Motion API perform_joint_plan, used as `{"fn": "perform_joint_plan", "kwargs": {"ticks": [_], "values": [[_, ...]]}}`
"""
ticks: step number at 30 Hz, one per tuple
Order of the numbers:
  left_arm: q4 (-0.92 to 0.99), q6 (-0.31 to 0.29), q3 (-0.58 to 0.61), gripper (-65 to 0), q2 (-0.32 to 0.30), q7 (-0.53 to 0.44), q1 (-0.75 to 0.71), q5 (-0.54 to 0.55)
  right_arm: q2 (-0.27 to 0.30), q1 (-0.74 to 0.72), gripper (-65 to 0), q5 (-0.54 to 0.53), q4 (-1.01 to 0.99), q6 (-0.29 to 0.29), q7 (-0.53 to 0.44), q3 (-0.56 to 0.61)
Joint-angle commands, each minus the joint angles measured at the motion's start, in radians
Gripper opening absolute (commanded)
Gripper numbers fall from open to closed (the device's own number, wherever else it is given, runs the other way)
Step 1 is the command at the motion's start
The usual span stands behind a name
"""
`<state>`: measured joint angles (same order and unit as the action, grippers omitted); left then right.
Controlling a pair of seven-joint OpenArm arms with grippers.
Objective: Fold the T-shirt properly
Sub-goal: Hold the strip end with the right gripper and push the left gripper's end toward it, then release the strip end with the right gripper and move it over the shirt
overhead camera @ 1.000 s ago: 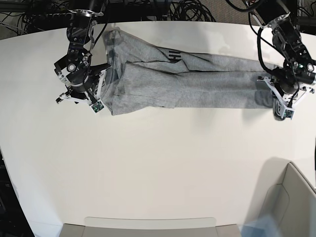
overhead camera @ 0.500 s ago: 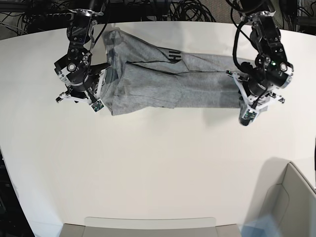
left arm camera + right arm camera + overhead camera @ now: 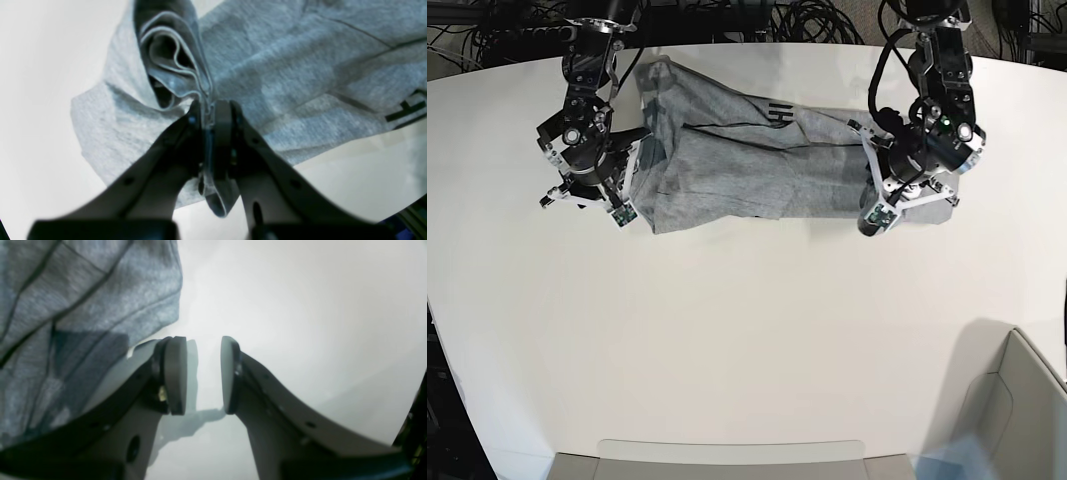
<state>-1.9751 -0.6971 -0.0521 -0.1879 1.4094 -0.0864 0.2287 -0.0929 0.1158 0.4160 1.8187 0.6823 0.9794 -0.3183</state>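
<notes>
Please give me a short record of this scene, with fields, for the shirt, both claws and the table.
cloth: grey T-shirt, folded into a long band across the far part of the table
lettering: black print partly visible at the upper edge of the band
left claw: shut on a bunched edge of the T-shirt, which hangs lifted off the table
right claw: open, nothing between its pads, beside the T-shirt's other end
table: white, with a pale bin at its near right corner

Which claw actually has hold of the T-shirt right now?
The left claw: it is shut on a bunched fold of the T-shirt. The right claw is open beside the cloth, gripping nothing.
</notes>
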Motion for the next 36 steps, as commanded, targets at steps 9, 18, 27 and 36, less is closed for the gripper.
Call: {"fn": "perform_joint_plan", "kwargs": {"ticks": [9,18,27,36], "values": [[0.001,-0.001,-0.009,-50.1,-0.005,-0.013,0.012,0.004,0.000,-0.014,-47.1,-0.004,0.017,0.016,-0.009,0.003],[-0.049,-0.001,-0.010,-42.9,0.011,-0.013,0.012,0.073,0.000,-0.018,-47.1,-0.009,0.017,0.016,-0.009,-0.003],[-0.046,-0.001,-0.028,-53.4,0.008,-0.013,0.020,0.084,-0.008,-0.026,-47.1,-0.118,0.103,0.016,-0.015,-0.038],[0.004,-0.001,-0.151,-54.7,0.008,-0.013,0.017,0.084,0.029,-0.001,-47.0,-0.647,0.123,0.016,0.146,-0.281]]}}
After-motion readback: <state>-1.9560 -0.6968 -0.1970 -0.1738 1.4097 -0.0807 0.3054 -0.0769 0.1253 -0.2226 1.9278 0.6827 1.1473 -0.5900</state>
